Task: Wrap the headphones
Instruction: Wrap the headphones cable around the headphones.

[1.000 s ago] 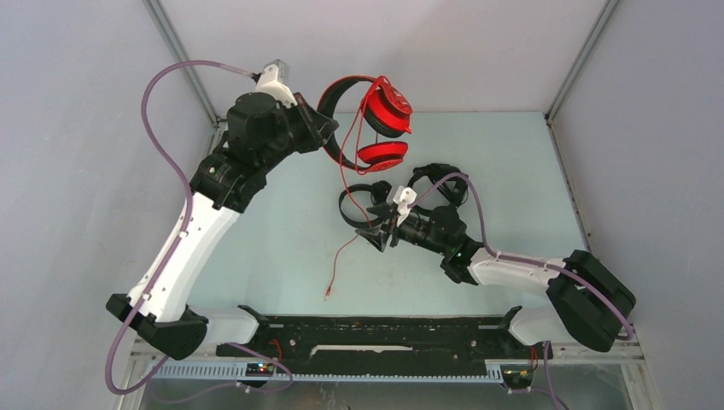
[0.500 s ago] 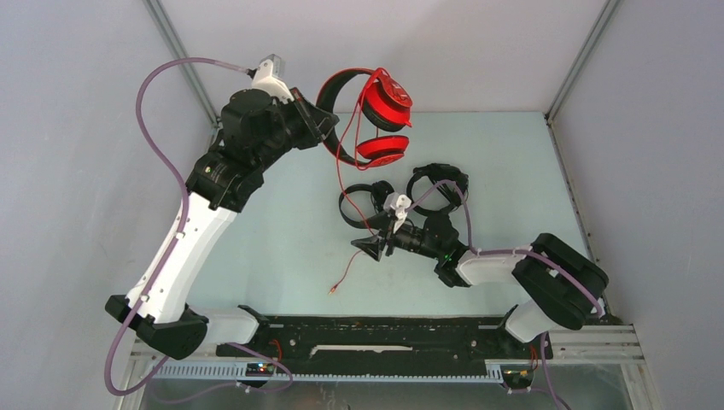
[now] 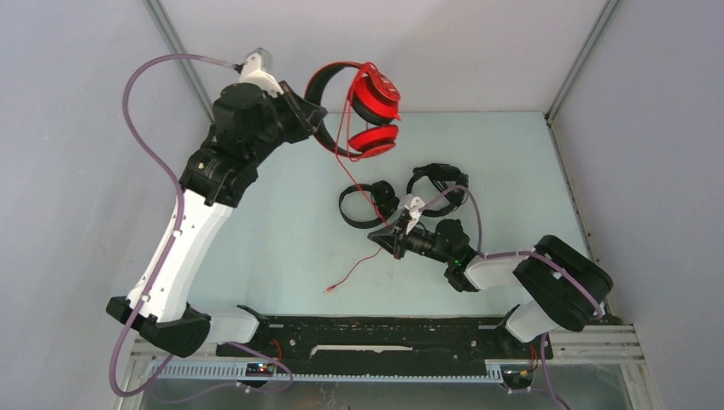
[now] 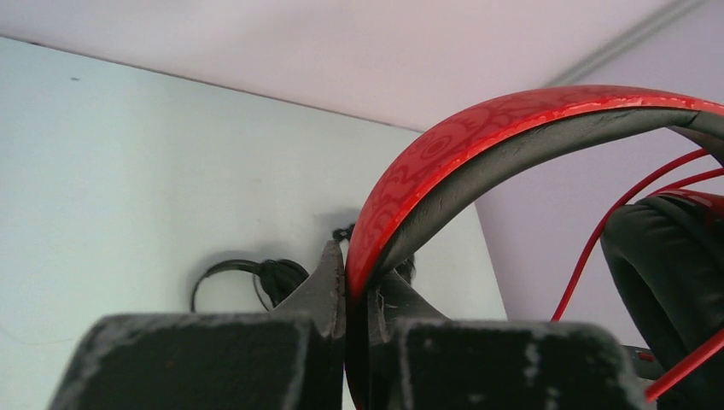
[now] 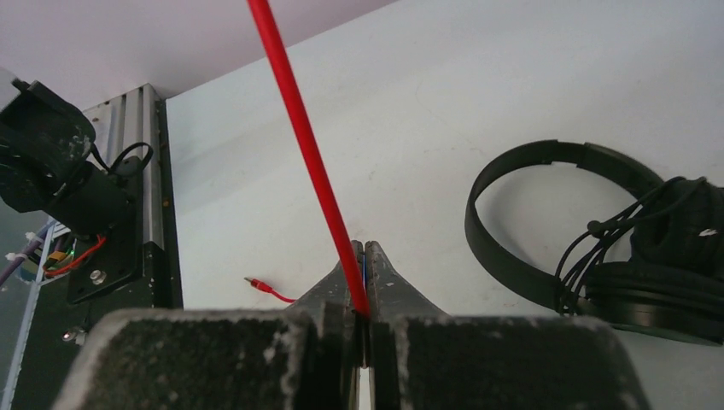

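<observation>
Red headphones (image 3: 374, 94) aloft by back wall (image 3: 461, 51), left gripper (image 4: 357, 278) clamping headband (image 4: 478, 141), right gripper (image 5: 364, 256) pinching their cable (image 5: 299, 145)

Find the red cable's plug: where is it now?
Top view: the plug lies on the table near centre, just beyond the base rail, left of the right gripper, which pinches the red cable.

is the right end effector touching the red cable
Touching. The right wrist view shows the right end effector shut on the red cable, pinching it at the tip.
</observation>
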Motion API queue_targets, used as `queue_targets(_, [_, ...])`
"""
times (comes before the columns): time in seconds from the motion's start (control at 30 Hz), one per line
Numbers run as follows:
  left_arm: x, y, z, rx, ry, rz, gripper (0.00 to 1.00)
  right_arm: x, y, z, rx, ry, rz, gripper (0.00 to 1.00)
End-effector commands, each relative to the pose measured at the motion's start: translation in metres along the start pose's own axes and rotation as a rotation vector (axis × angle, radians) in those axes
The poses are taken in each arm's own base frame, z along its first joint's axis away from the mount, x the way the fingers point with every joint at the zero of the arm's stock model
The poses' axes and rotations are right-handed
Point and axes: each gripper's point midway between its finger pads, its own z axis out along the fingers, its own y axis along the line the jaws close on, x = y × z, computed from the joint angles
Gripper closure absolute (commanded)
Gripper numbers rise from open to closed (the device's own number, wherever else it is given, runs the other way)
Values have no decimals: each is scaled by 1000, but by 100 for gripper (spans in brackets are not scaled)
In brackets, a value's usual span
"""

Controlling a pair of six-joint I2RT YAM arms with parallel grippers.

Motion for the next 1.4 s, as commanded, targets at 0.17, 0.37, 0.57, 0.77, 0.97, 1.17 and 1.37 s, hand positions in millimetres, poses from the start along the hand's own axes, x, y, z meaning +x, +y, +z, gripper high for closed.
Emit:
queue_targets(0.17, [-58, -24, -21, 92, -145, -64, 100, -4, -24, -19, 122, -1, 19, 100])
queue_targets(0.37, [-53, -15, -23, 56, -126, -14, 100, -14, -64, -36, 269, -30, 105, 100])
queue_targets(0.57, [-32, -31, -26, 192, -33, 82, 100, -28, -85, -39, 325, 1, 147, 100])
queue_targets(0.77, [24, -23, -27, 303, 195, 294, 100, -55, -121, -61, 421, 48, 338, 100])
queue_targets(0.97, [64, -3, -24, 329, 293, 372, 100, -97, -130, -79, 464, 56, 377, 100])
queue_targets(1.17, [99, 7, -16, 377, 347, 531, 100, -143, -104, -77, 387, 70, 374, 100])
queue_targets(1.37, [137, 11, -11, 414, 447, 734, 100, -161, -80, -71, 281, 162, 440, 100])
